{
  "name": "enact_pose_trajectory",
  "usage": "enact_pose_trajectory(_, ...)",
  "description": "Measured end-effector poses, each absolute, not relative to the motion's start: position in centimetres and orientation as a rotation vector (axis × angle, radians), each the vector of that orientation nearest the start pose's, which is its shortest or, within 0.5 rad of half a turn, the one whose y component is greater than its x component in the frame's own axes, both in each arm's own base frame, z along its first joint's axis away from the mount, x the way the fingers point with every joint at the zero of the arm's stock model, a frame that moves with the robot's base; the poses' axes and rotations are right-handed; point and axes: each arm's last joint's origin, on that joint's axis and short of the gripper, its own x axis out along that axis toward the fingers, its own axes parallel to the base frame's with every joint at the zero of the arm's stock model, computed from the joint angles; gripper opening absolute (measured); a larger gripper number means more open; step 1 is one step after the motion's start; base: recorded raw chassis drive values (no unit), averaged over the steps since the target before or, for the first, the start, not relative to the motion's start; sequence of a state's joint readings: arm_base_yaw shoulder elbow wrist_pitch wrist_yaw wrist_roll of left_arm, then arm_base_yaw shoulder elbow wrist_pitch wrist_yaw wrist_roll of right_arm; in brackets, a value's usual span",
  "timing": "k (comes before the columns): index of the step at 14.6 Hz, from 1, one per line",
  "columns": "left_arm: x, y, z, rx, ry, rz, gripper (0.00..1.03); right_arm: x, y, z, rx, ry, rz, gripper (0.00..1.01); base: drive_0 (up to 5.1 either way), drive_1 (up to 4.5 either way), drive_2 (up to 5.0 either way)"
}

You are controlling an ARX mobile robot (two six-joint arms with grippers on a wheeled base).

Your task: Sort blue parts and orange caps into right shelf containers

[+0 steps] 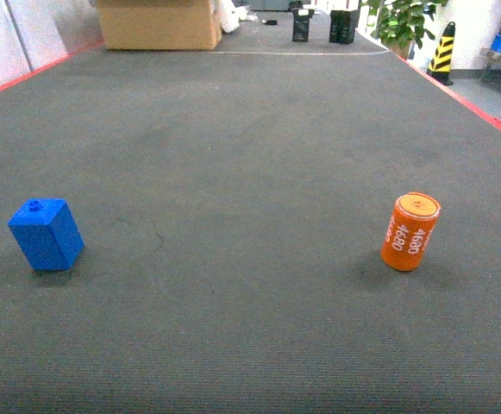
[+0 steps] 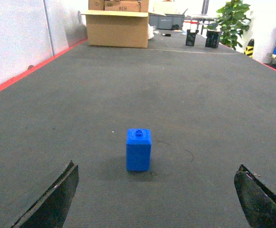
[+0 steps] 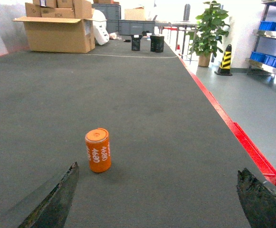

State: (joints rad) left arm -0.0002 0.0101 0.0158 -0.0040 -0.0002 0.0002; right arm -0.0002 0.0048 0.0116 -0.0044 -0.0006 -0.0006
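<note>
A blue part stands upright on the dark carpet at the left of the head view, stud on top. In the left wrist view the blue part sits ahead of my left gripper, which is open and empty, fingers spread wide. An orange cap marked "4680" stands at the right. In the right wrist view the orange cap is ahead and left of centre of my right gripper, open and empty. Blue shelf containers show on a rack far right. Neither gripper shows in the head view.
A red strip edges the carpet on the right, with bare grey floor beyond. A large cardboard box stands at the far end, with two black boxes, a potted plant and a striped bollard.
</note>
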Motion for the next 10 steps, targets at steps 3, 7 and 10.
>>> enact_pose_trajectory(3,9.74,0.0,16.77,0.001,-0.002,0.0,0.98,9.73,0.0,16.67,-0.001,-0.002,0.0,0.98,0.0,0.0,0.0)
enact_pose_trajectory(7,9.74,0.0,16.77,0.0,-0.002,0.0,0.98,9.73,0.0,16.67,-0.001,-0.003,0.0,0.98,0.0,0.0,0.0)
enact_pose_trajectory(10,9.74,0.0,16.77,0.0,-0.002,0.0,0.98,9.73,0.0,16.67,-0.001,-0.002,0.0,0.98,0.0,0.0,0.0)
